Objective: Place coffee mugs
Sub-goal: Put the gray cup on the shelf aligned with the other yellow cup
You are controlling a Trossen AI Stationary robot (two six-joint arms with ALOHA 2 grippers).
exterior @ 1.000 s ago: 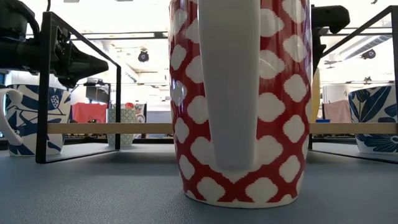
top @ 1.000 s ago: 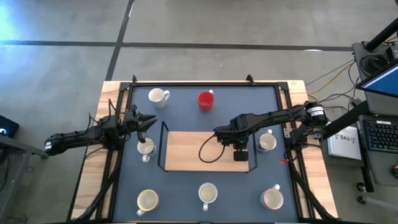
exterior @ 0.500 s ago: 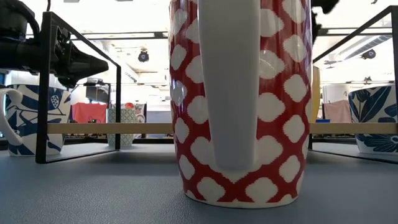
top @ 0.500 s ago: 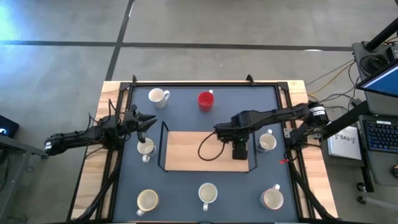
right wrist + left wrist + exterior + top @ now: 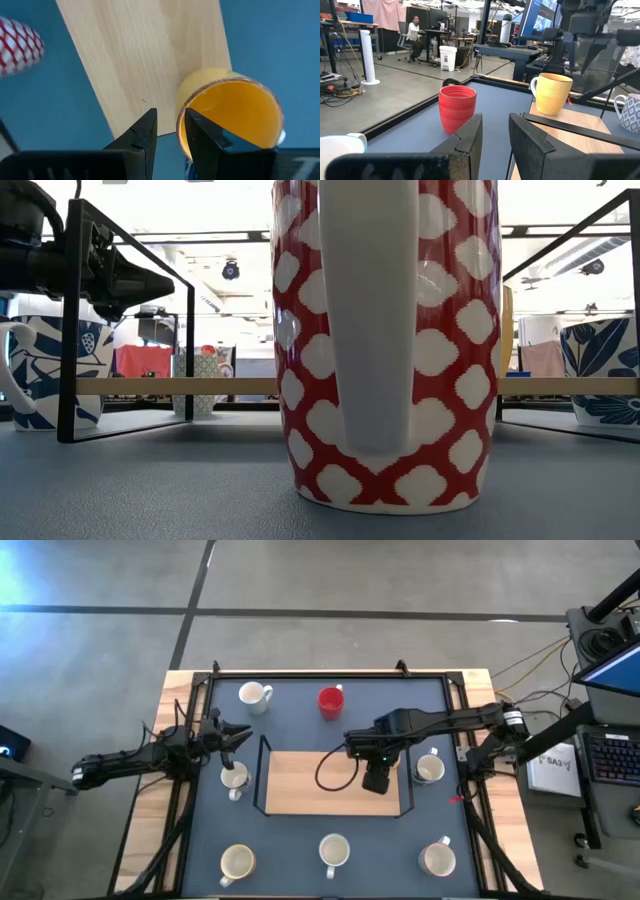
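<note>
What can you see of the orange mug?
The orange mug is a glossy yellow-orange ceramic cup with a side handle, and it is empty inside. It stands upright on the wooden board, close to the board's edge. The right gripper hangs just above its rim and seems clear of it.

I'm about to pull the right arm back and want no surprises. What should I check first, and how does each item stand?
1. Orange mug upright on the wooden shelf: ok.
2. Right gripper free of the mug's rim: ok.
3. Red mug away from the right arm: ok.
4. White mug beside the right arm has clearance: cannot tell.
5. Left gripper open, empty, off the shelf's left end: ok.
</note>
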